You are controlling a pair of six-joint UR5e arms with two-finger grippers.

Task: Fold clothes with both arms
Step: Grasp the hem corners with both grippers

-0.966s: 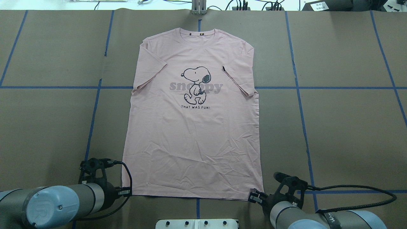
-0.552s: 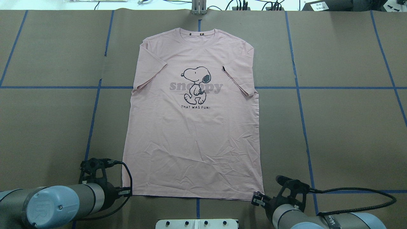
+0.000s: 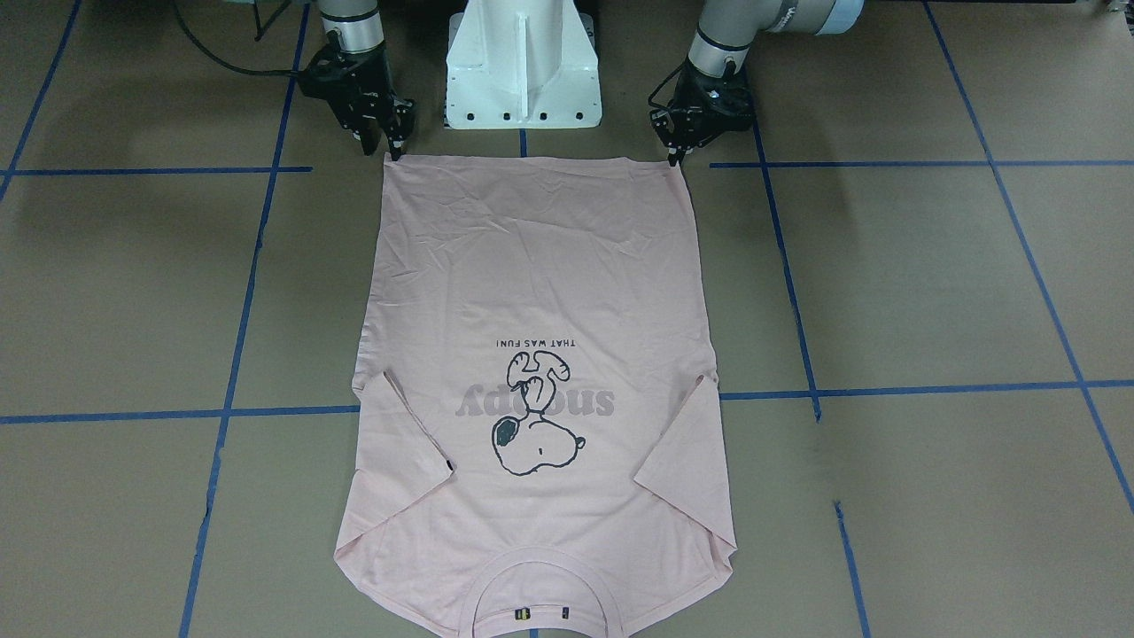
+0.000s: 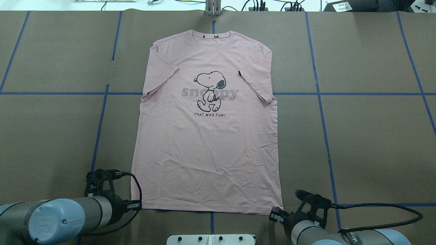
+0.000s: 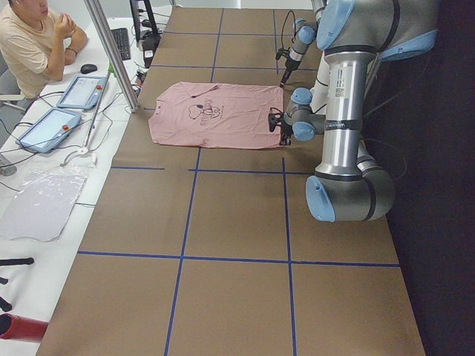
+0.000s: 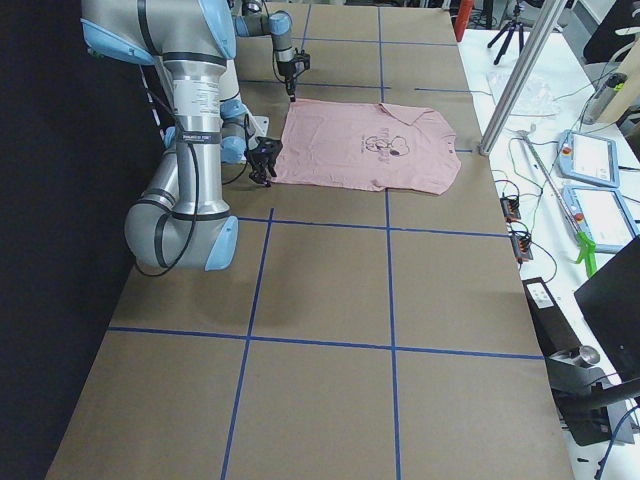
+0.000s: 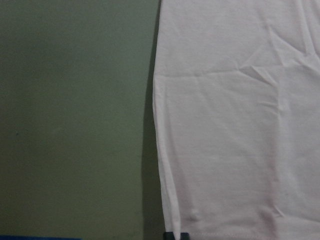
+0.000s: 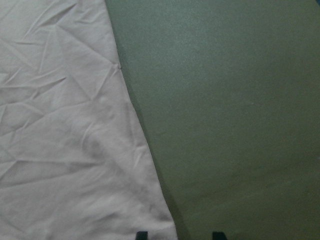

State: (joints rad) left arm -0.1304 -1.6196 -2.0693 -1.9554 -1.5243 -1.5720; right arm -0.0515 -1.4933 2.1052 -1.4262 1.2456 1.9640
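Note:
The pale pink T-shirt [image 4: 207, 153] lies flat and front up on the brown table, collar far from me and both sleeves folded in over the chest. My left gripper [image 4: 138, 205] sits at the hem's left corner. In the left wrist view its fingertips [image 7: 176, 235] are together on that corner. My right gripper [image 4: 273, 214] is at the hem's right corner. The right wrist view shows its fingers [image 8: 141, 235] apart, open, with the shirt's corner [image 8: 165, 225] between them. In the front-facing view both grippers, left [image 3: 675, 159] and right [image 3: 392, 149], touch down at the hem.
The white pedestal [image 3: 523, 62] stands between the arms, just behind the hem. Blue tape lines [image 4: 320, 102] cross the brown paper. A person [image 5: 30, 44] sits at a side desk with tablets [image 5: 78, 93], beyond the table's far edge.
My right gripper has shifted a little toward the table's near edge, settling at the hem's right corner. The left arm and the shirt have stayed still.

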